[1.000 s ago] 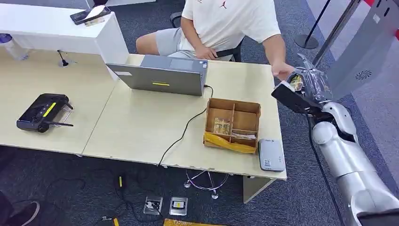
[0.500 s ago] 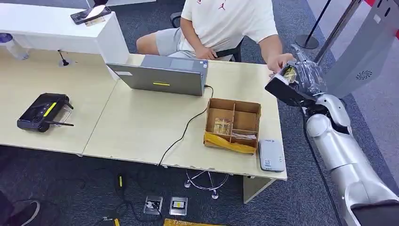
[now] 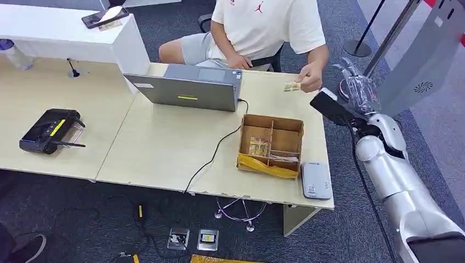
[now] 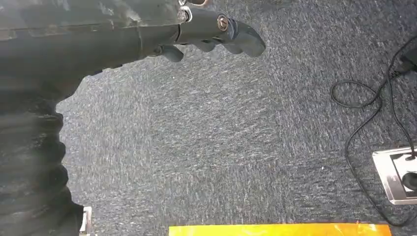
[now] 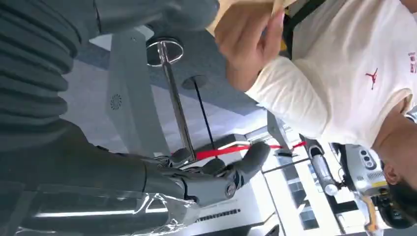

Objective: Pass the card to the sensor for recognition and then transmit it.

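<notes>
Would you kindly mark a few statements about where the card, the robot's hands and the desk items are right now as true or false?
1. The card is held in the person's hand. True.
2. The robot's right hand grips the card. False: it holds nothing and its fingers are apart, beside the person's hand.
3. The grey sensor lies on the desk beside the cardboard box, near the desk's front corner. True.
4. The laptop sits inside the cardboard box. False: it stands on the desk behind the box.
5. The left hand hangs over carpet, holding nothing. True.
</notes>
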